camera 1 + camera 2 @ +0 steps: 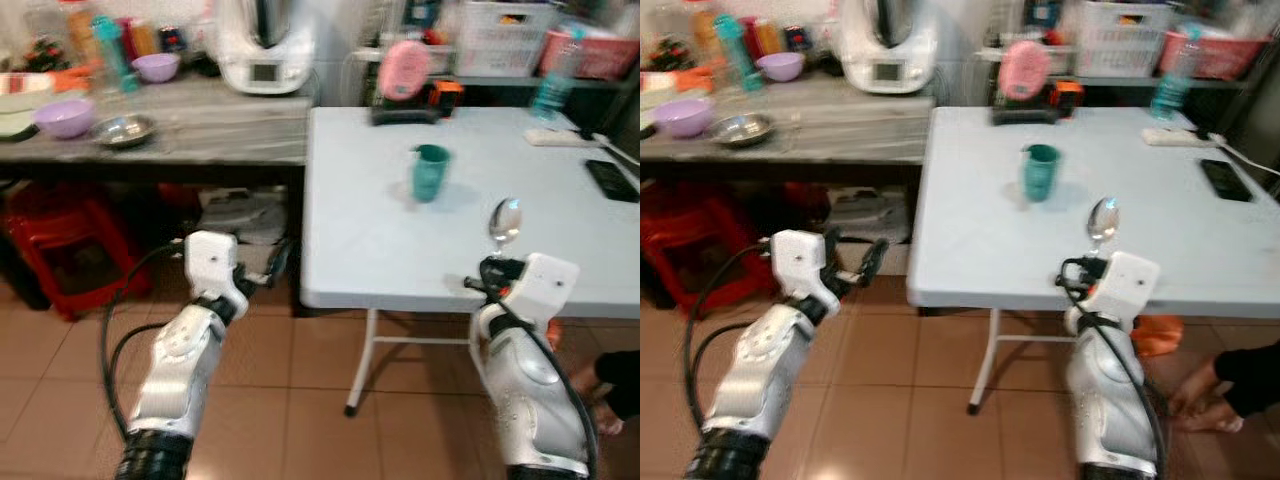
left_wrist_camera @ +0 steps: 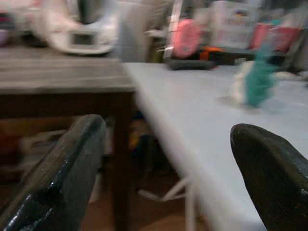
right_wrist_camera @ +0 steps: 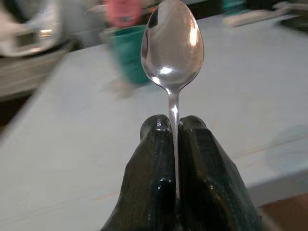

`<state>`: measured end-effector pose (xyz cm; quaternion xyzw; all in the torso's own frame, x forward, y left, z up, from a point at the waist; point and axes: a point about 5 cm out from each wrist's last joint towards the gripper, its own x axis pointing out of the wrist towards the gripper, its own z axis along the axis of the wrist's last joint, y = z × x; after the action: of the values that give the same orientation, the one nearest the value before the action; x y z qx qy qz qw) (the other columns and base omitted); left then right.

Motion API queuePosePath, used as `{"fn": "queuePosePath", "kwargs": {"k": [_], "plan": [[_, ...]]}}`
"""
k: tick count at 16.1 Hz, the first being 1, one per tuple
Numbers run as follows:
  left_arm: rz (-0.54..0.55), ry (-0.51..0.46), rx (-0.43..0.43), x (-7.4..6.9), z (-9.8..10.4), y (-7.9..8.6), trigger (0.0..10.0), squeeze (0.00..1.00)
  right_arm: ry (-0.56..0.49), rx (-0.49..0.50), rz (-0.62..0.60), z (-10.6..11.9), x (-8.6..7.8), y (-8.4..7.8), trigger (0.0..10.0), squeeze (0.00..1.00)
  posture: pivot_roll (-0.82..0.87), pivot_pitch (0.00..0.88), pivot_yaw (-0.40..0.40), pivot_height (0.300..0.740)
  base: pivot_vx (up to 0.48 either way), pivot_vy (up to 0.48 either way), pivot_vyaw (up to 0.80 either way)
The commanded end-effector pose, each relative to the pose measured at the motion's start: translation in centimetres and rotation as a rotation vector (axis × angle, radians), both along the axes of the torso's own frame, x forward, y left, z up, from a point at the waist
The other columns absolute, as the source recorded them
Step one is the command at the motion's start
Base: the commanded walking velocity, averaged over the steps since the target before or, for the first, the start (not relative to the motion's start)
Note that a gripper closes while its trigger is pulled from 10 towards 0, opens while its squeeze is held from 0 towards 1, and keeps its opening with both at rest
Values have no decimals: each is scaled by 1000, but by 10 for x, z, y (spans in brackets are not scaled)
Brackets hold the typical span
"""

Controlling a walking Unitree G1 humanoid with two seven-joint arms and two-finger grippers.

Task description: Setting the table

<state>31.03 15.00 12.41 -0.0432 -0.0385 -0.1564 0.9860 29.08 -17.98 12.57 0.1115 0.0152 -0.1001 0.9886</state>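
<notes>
White table (image 1: pixel 380 250) w/ teal cup (image 1: pixel 430 172), right gripper (image 3: pixel 174 126) jaws clamp spoon (image 3: pixel 172 45), left gripper (image 2: pixel 168 159) jaws wide.

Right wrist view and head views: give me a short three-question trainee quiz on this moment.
1. True or false: the right hand is shut on the spoon.
2. What stands on the white table beyond the spoon? A) teal cup B) plate C) kettle
3. Fill in: the left hand's fingers are ____.

Key:
1. True; the handle is pinched and the bowl points away from the hand.
2. A, the teal cup.
3. Open, holding nothing.
</notes>
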Motion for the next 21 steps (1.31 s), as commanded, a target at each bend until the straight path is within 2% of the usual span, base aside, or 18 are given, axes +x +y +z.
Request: {"fn": "queuePosePath", "kwargs": {"k": [1,21], "plan": [[-11,-8,1,2,2,-2,10000,0,-15,-11,-12,4,0,-4,10000,0,-38,0,4,740,0,382,0],[-6,-4,3,3,0,-3,10000,0,-9,-12,-11,1,1,-6,10000,0,-35,0,1,740,0,398,0]]}}
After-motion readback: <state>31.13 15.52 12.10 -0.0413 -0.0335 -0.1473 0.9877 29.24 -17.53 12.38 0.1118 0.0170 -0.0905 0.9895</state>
